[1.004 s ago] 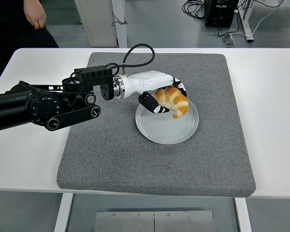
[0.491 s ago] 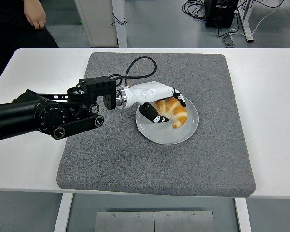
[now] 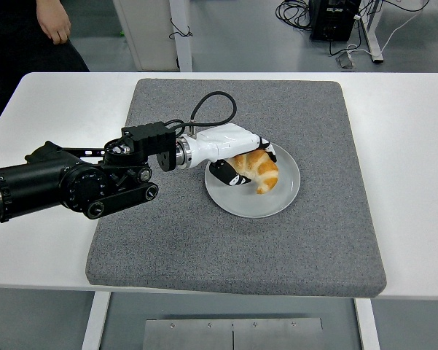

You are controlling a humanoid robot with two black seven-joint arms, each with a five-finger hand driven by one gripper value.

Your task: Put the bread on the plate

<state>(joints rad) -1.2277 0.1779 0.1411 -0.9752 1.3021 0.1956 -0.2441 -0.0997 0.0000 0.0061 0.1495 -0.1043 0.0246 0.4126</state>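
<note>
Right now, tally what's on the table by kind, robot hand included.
Croissant: 1
Plate: 1
Grey mat: 1
Robot left hand (on the croissant): 1
Total: 4

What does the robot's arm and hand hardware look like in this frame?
The left arm is a chunky matte-black assembly with round joint housings and a black box near the wrist. A black cable loops from there over the wrist. The left hand has a glossy white shell and black fingertips. The right arm is out of view.
</note>
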